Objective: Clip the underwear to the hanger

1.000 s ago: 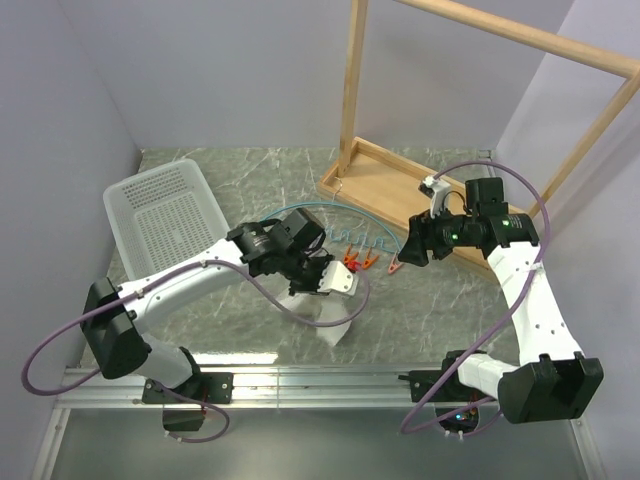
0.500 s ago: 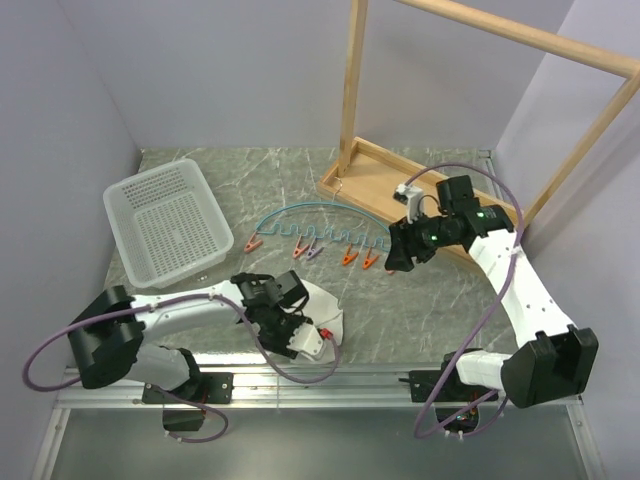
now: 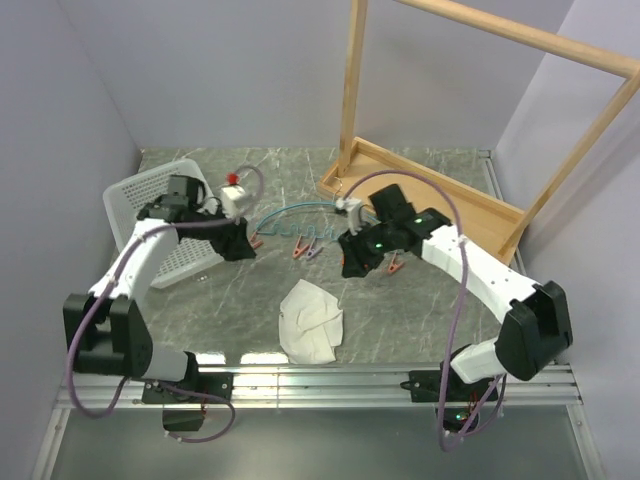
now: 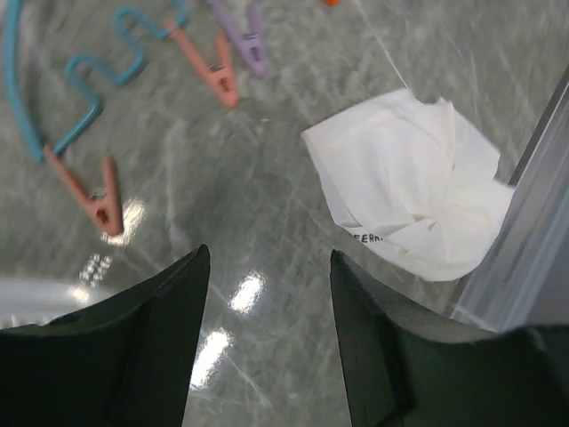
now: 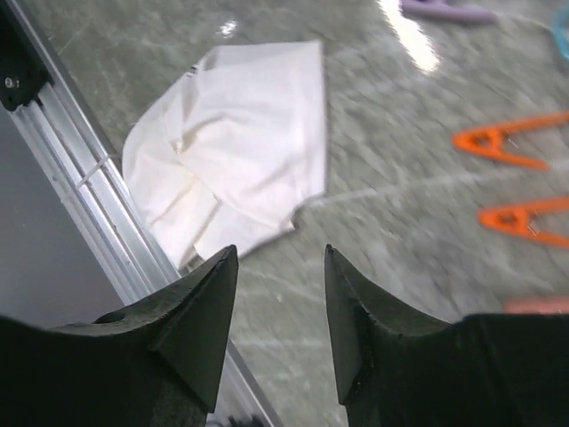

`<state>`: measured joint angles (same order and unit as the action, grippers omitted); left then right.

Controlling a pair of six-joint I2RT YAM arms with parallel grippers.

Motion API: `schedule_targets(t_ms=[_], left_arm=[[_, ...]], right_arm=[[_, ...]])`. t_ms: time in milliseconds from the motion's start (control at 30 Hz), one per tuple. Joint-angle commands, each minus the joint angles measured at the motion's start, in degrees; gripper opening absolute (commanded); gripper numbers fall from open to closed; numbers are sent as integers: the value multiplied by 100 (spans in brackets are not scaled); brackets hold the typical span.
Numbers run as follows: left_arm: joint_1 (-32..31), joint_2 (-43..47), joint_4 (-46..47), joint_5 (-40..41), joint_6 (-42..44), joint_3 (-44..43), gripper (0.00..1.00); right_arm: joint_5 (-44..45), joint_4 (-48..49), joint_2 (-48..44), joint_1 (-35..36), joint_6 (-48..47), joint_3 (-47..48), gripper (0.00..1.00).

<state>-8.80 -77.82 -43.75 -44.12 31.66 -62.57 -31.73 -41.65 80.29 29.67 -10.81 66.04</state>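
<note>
The white underwear (image 3: 312,320) lies crumpled on the marble table near the front rail, held by nothing. It also shows as a creased heap of underwear (image 4: 409,187) in the left wrist view and as underwear (image 5: 240,151) in the right wrist view. The teal hanger (image 3: 290,213) lies flat behind it, its clips (image 3: 302,248) spread toward the front. My left gripper (image 3: 242,247) hovers by the hanger's left end, open and empty (image 4: 267,253). My right gripper (image 3: 350,262) hangs over the hanger's right clips, open and empty (image 5: 280,251).
A white perforated basket (image 3: 135,205) sits at the back left, partly under my left arm. The wooden rack frame (image 3: 400,185) stands at the back right. Orange clips (image 5: 498,140) lie right of my right gripper. The metal rail (image 3: 320,380) runs along the front edge.
My left gripper let go of the underwear near the front edge and swung back left toward the basket. My right arm moved left over the clips, its jaws narrowing.
</note>
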Motion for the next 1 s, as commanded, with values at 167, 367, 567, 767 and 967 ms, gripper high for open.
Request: schedule_targets(t_ms=[167, 367, 567, 767, 967], left_arm=[[1345, -208, 147, -976, -1399, -256, 64], [1609, -49, 103, -941, -1470, -221, 64], [1750, 13, 138, -915, -1435, -168, 65], [1767, -14, 244, -871, -1426, -116, 65], [1768, -49, 340, -862, -1470, -168, 65]], right_arm=[[746, 1185, 925, 1653, 501, 304, 50], [800, 1036, 1865, 2419, 571, 989, 52], [685, 843, 2604, 2719, 624, 1533, 52], [667, 570, 3123, 2948, 598, 1807, 49], [747, 219, 3589, 2983, 580, 2184, 48]])
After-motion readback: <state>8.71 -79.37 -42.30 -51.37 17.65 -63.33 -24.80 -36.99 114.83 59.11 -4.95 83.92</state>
